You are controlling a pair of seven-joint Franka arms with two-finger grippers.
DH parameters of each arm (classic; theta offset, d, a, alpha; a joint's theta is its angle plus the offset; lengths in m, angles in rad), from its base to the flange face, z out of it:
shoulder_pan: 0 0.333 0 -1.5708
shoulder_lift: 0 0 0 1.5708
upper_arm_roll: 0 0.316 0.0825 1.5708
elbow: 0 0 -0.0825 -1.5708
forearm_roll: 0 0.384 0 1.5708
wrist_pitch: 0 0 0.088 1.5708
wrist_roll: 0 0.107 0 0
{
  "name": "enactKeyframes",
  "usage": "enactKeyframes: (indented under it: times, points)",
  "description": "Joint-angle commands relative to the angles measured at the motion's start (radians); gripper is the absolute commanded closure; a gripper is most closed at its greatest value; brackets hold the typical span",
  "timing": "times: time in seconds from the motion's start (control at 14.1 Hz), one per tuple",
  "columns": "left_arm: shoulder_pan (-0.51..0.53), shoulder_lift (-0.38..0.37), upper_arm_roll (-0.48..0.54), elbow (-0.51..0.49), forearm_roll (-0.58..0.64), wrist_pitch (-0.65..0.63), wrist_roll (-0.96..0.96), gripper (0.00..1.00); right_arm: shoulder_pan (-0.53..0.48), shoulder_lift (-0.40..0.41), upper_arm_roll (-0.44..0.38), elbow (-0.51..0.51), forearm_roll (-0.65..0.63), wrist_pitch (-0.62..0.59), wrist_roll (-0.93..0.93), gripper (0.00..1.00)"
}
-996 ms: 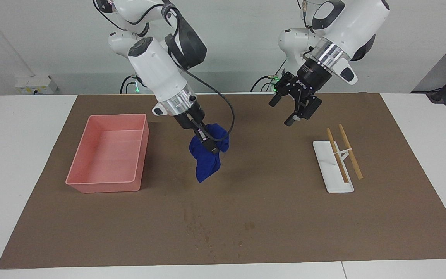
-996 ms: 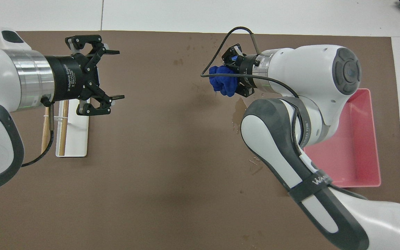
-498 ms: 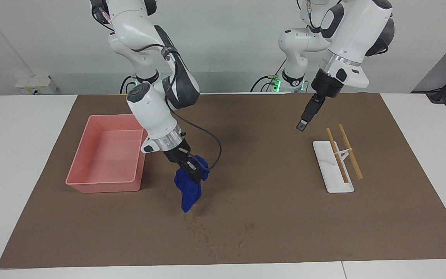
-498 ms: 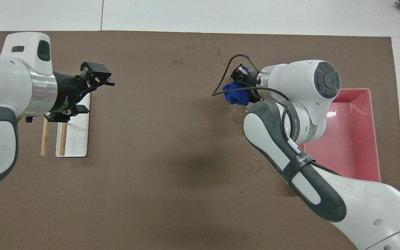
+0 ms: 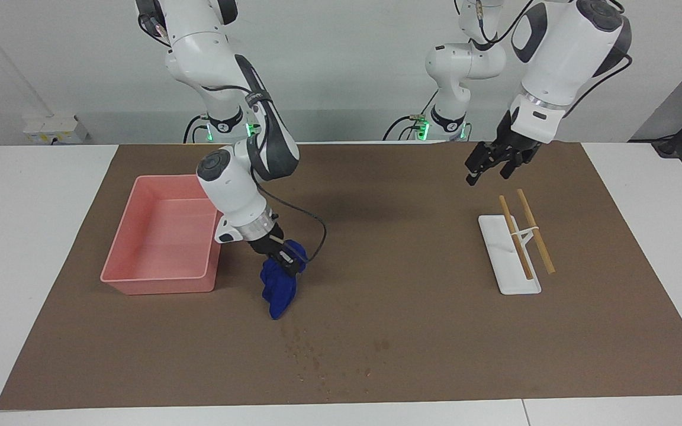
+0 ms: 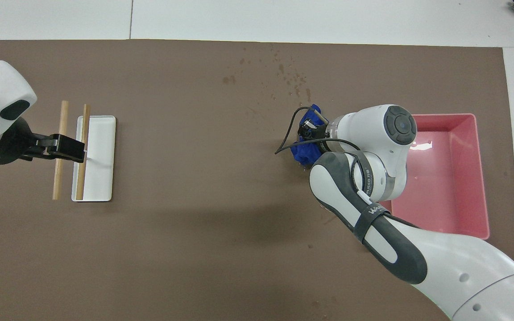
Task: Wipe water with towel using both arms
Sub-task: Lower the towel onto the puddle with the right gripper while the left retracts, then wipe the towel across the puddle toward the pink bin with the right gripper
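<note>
1. The right hand (image 5: 286,264) is clamped on the blue towel (image 5: 277,290), which hangs with its tip at the brown mat (image 5: 412,331), just beside the pink tray (image 5: 163,284).
2. The tray holds nothing visible.
3. Water (image 5: 311,355) specks lie farther from the robots than the towel.
4. The left hand (image 5: 489,168) moves, fingers apart, over the mat near the white holder (image 5: 498,248) with 2 sticks (image 5: 535,231).

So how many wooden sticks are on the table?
2: both wooden sticks lie side by side along one edge of the white tray, toward the left arm's end of the table. None seem hidden.
</note>
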Motion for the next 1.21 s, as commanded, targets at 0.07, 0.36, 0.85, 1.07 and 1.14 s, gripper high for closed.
enactKeyframes:
  times: [0.07, 0.36, 0.85, 1.07, 1.14]
  points:
    - [-0.014, 0.08, 0.023, 0.191, 0.015, -0.16, 0.045, 0.0, -0.01, -0.054, 0.011, -0.099, -0.003, -0.007, -0.015, 1.0]
    - [-0.006, 0.007, 0.017, 0.046, 0.009, -0.062, 0.033, 0.0, -0.013, -0.078, 0.011, -0.107, 0.008, -0.148, 0.003, 1.0]
    - [0.022, 0.016, 0.03, 0.049, -0.034, -0.01, 0.038, 0.0, -0.059, -0.158, 0.006, -0.148, 0.043, -0.42, 0.015, 1.0]
    - [0.026, 0.008, 0.034, 0.035, -0.033, -0.019, 0.048, 0.0, -0.071, -0.183, 0.003, -0.177, 0.031, -0.405, 0.012, 1.0]
    - [0.031, 0.008, 0.034, 0.035, -0.033, -0.019, 0.048, 0.0, -0.074, -0.181, 0.002, -0.177, 0.026, -0.388, 0.012, 1.0]
